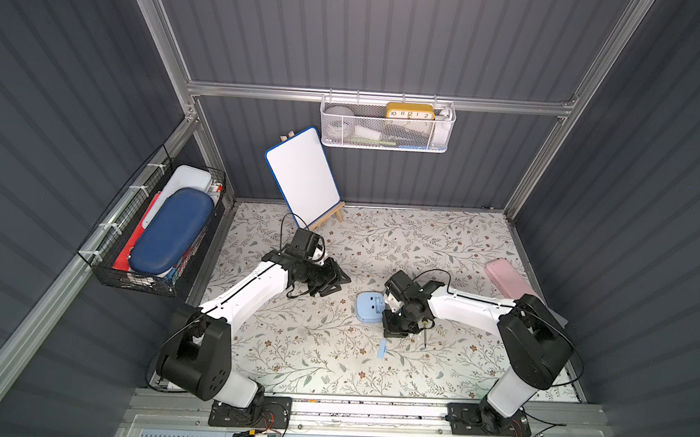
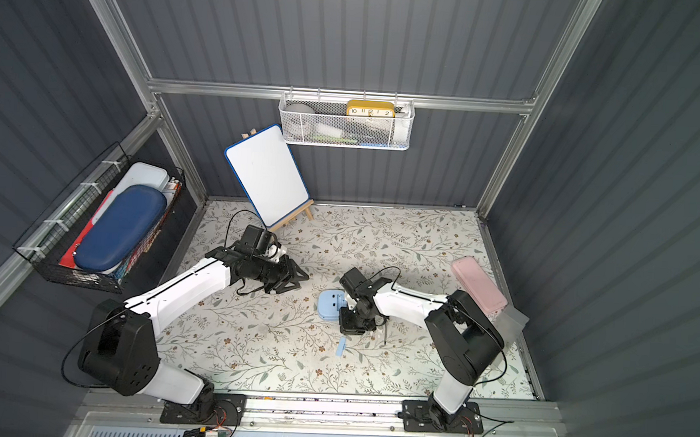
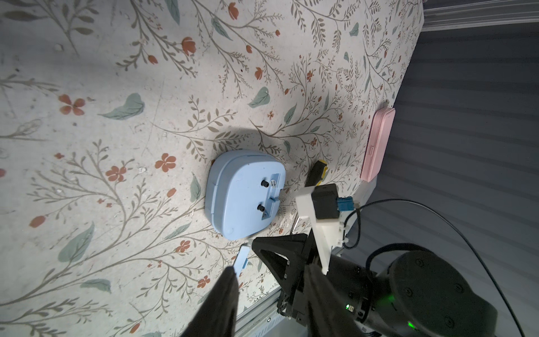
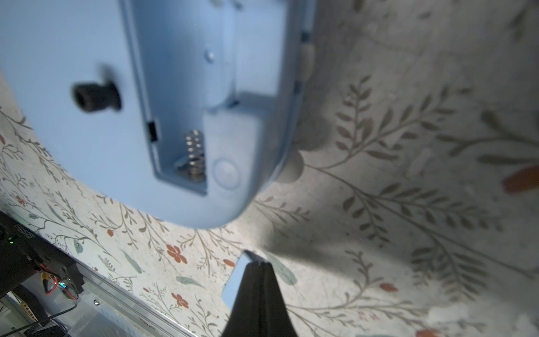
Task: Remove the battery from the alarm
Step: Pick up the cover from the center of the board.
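The left tool [image 1: 339, 283] is held parted and empty, clear of the work. The alarm [image 1: 370, 307] is laid face down on the bench [image 1: 422, 240], exposing its open bay. Only a spring [image 4: 194, 146] shows there, and the battery cannot be seen. The right tool [image 4: 258, 264] is clenched, empty.

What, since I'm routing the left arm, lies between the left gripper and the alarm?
Only bare floral mat separates the left gripper from the alarm; both top views show it.

Floral table [image 1: 290, 349] — alarm [image 1: 368, 308] face-down, blue cover [image 1: 382, 349], screwdriver [image 3: 316, 175], pink case [image 1: 507, 279] — easel whiteboard [image 1: 303, 175].
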